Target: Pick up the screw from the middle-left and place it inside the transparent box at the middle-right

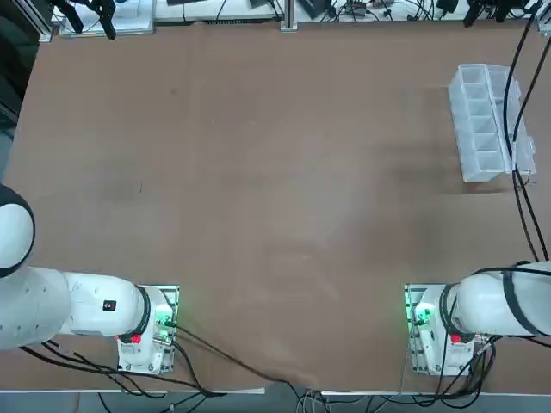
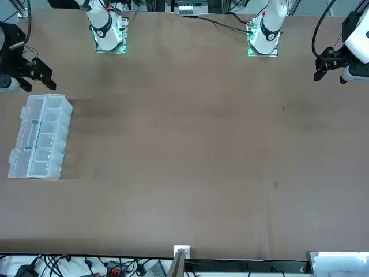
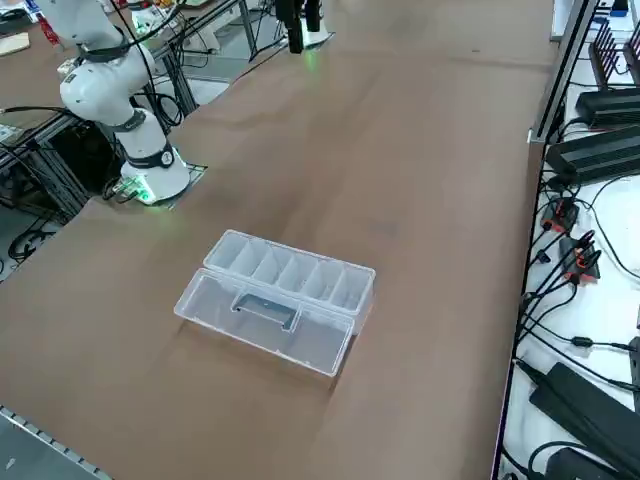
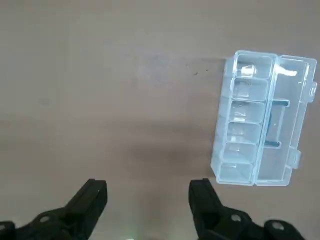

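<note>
The right gripper (image 4: pixel 148 200) hangs above bare table (image 1: pixel 275 215) with its fingers (image 4: pixel 201 196) spread apart and nothing between them. The transparent box (image 1: pixel 484 122) lies just beside the table's right edge, lid open flat, its long axis running from the robot's side toward the far edge. The screw (image 1: pixel 141 187) lies well apart at middle-left; its pointing direction cannot be told.

Transparent box (image 1: pixel 484 123) on table (image 1: pixel 275 189), far-right side; right claw (image 4: pixel 148 200) above table nr box.
</note>
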Robot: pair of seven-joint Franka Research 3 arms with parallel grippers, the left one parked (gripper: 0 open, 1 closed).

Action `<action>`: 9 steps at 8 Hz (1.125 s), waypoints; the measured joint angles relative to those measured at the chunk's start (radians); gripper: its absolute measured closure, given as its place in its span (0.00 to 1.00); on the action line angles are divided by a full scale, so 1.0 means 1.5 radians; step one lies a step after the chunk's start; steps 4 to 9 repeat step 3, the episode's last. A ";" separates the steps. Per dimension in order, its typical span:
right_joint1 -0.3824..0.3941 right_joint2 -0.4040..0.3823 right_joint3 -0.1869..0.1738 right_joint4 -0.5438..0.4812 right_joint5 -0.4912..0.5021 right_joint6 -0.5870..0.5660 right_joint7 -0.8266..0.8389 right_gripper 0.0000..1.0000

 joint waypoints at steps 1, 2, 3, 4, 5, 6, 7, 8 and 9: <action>0.000 -0.004 -0.007 -0.002 0.004 -0.002 -0.014 0.00; 0.000 -0.008 -0.020 -0.003 0.010 -0.006 -0.031 0.00; 0.000 -0.010 -0.033 -0.003 0.015 -0.008 -0.041 0.00; 0.000 -0.010 -0.033 -0.003 0.015 -0.008 -0.041 0.00; 0.000 -0.010 -0.033 -0.003 0.015 -0.008 -0.041 0.00; 0.000 -0.010 -0.033 -0.003 0.015 -0.008 -0.041 0.00; 0.000 -0.010 -0.033 -0.003 0.015 -0.008 -0.041 0.00; 0.000 -0.010 -0.033 -0.003 0.015 -0.008 -0.041 0.00; 0.000 -0.010 -0.033 -0.003 0.015 -0.008 -0.041 0.00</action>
